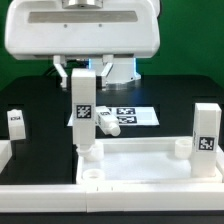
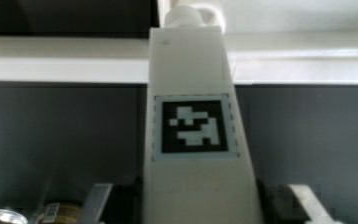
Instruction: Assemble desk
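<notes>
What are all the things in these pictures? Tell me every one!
tabletop: one, white, flat on the table, near the front.
held leg: one, white with a black-and-white tag, upright over the tabletop corner at the exterior view's left.
second leg: one, same look, upright at the tabletop's end, exterior view's right.
third leg: one, same look, on the table, further left.
tagged piece: one, white, beside the marker board; maybe another leg.
marker board: one, white, flat behind the tabletop.
table: one, black, under everything.
gripper: one, closed on the held leg.
arm: one, white, above.
</notes>
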You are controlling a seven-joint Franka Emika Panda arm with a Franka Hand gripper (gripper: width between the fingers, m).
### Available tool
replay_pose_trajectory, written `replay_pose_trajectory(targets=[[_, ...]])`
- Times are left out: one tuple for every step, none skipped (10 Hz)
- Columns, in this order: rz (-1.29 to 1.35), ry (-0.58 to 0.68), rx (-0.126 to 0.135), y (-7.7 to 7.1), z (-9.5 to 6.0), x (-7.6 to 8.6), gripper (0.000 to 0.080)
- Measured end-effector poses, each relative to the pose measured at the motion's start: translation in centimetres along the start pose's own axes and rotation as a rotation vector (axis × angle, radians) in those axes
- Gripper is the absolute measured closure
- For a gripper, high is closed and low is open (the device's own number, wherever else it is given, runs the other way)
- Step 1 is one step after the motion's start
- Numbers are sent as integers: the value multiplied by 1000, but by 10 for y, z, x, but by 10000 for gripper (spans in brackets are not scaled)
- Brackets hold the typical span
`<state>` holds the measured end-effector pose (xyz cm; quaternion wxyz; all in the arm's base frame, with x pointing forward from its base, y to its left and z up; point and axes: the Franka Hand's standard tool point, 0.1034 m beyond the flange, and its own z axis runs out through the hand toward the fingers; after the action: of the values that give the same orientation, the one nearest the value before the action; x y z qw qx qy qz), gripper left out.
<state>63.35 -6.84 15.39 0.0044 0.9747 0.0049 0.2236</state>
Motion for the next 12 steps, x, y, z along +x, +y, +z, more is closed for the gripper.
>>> replay_pose_trajectory(targets=[[35,3,6,-3,4,2,514],[59,-1,14,-11,5,1,514],[54,-1,11,-8,5,1,514],[57,-2,10,-7,5,1,514],[55,-2,10,-7,5,0,514],[39,8,-1,0,7,-1,514],[44,7,-2,2,9,-1,514],[45,8,-3,2,11,-2,514],[46,12,-7,1,13,-3,514],[49,8,-5,-2,16,-5,514],[53,3,-3,-4,19,-7,514],[62,-1,-2,-6,23,-8,514]])
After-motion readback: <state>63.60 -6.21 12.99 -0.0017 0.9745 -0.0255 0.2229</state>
